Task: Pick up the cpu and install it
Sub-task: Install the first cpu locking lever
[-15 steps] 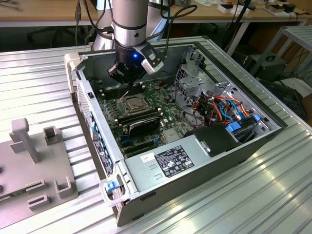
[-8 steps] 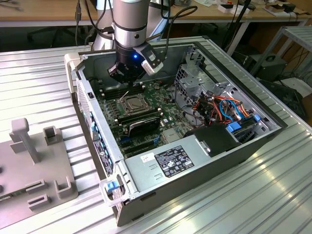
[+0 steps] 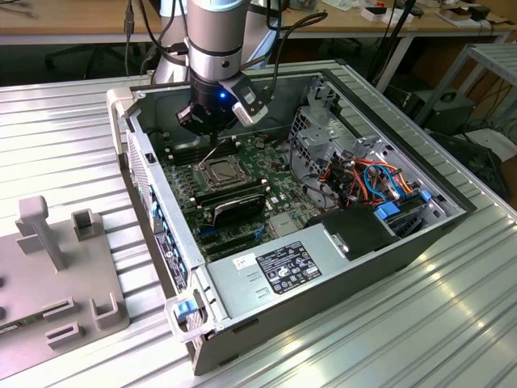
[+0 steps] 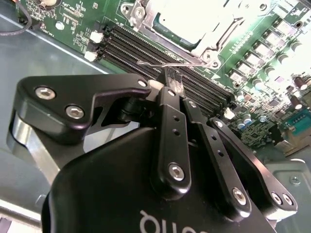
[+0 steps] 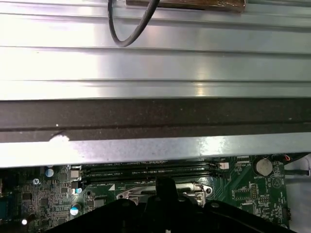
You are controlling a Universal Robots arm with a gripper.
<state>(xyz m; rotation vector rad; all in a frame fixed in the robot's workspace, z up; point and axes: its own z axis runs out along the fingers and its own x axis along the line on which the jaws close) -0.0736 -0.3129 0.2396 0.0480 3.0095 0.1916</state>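
The cpu [image 4: 181,23], a silver-grey square, lies in the socket [image 3: 218,171] on the green motherboard, with the metal frame [image 4: 146,9] around it. My gripper [image 4: 171,78] hangs just above the RAM slots beside the socket inside the open computer case. Its black fingers [image 4: 167,111] are pressed together and hold no chip. The thin wire socket lever [image 4: 150,63] runs right past the fingertips; it is not pinched. In the exterior view the gripper [image 3: 212,129] sits over the board, and the lever [image 3: 209,153] slants up towards it.
Black RAM slots [image 4: 131,48] run beside the socket. The case wall [image 5: 155,116] stands close behind the gripper. A power supply [image 3: 279,267], a drive cage [image 3: 323,121] and coloured cables [image 3: 363,174] crowd the case's other end. A grey fixture [image 3: 56,275] stands at the exterior view's left.
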